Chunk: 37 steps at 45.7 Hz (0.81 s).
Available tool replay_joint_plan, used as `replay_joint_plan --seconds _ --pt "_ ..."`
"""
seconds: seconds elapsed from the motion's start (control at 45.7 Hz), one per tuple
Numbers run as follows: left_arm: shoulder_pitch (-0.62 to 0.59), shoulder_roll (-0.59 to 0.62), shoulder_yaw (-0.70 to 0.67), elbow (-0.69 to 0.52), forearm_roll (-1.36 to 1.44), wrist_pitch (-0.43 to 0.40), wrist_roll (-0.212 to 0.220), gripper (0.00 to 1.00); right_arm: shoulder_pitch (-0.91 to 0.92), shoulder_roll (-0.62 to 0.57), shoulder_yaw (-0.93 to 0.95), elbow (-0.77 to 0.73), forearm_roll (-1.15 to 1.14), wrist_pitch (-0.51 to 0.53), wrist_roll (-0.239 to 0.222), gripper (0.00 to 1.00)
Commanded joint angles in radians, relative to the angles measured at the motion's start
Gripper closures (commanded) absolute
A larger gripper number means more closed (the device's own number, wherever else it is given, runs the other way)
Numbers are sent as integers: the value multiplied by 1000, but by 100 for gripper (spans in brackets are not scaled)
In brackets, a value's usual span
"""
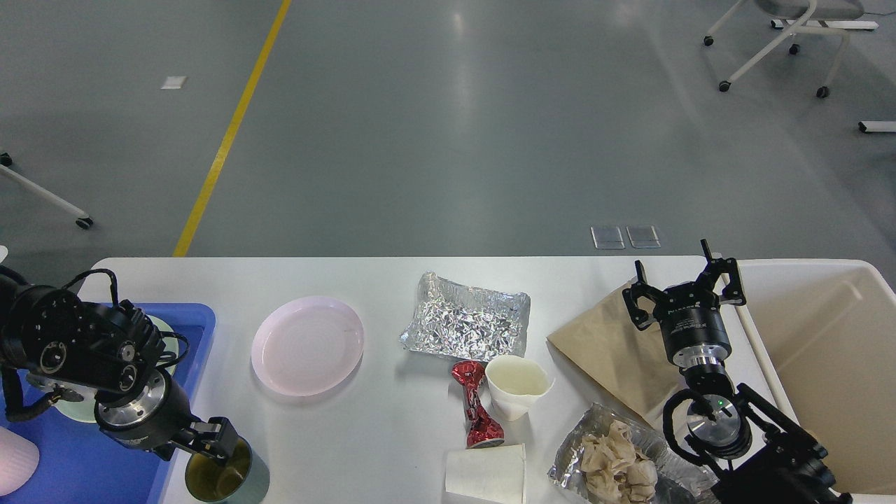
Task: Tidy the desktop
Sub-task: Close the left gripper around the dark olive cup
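Touching green cup (227, 479) rim: left gripper (210, 448)

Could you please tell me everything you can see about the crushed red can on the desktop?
The red can looks like shiny metal, crushed thin at its waist and flared at both ends. It lies on its side on the white desktop, just left of the cream paper cup, behind a tipped white cup. No gripper is near it.
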Motion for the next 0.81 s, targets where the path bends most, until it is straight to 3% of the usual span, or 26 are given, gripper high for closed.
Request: replay_joint_plan --seconds 0.0,0.329,0.635,0.788 --pt "38 -10 -30 21 0 4 4 24 0 -1 0 0 0 0 0 0" --pt "115 -45 -49 100 -1 28 6 25 0 -1 -1 0 1 0 0 0" --pt "122 -45 -46 100 -1 17 6 75 0 -1 -1 1 0 0 0 0" --pt "122 -43 -39 100 -1 16 6 94 0 -1 -1 0 0 0 0 0"
